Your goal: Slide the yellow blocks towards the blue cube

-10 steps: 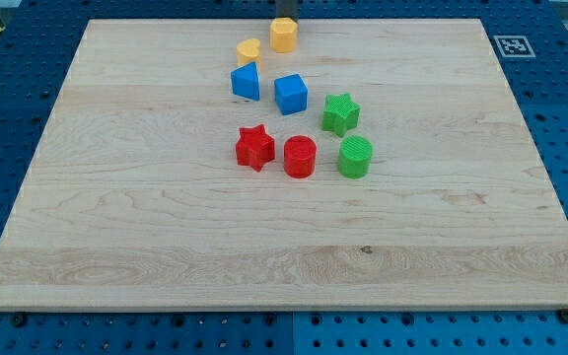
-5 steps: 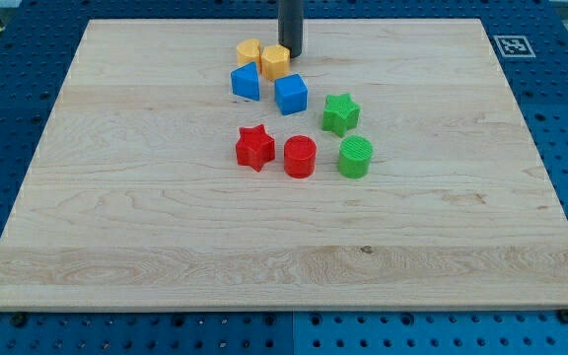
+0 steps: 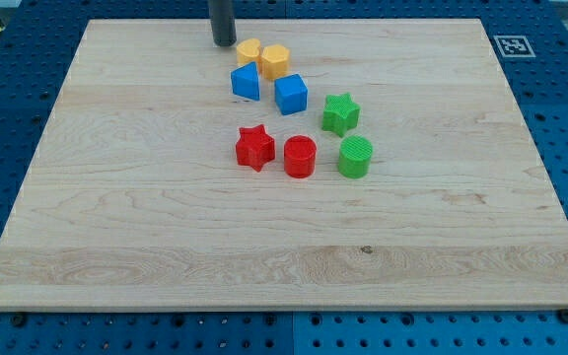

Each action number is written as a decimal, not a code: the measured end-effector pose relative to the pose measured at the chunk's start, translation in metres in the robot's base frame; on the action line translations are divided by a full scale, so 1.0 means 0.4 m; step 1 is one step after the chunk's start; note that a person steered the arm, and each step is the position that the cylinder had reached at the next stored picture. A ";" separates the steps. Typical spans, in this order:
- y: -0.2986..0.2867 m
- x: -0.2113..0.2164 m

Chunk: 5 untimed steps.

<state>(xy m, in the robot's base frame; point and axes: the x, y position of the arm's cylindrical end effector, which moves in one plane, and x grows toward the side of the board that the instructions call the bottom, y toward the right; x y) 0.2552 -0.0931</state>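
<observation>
You have my tip [image 3: 224,42], a bare rod grasping nothing, just left of two yellow blocks [image 3: 262,56] touching above the blue cube [image 3: 291,95] on the wooden desk [image 3: 146,217] over blue pegboard [image 3: 8,89].

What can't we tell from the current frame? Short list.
- My tip: the rod's upper part is cut off by the view's top edge.
- Contact between the yellow hexagonal block, the blue cube and the blue triangular block: one camera angle only, so touching or a narrow gap cannot be settled.
- Marker at the board's top right: pattern too small to read.
</observation>
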 end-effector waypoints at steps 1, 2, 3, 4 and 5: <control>0.009 0.056; 0.009 0.056; 0.019 0.088; 0.037 0.115; 0.030 0.115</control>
<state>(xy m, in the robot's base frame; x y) 0.3013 -0.0811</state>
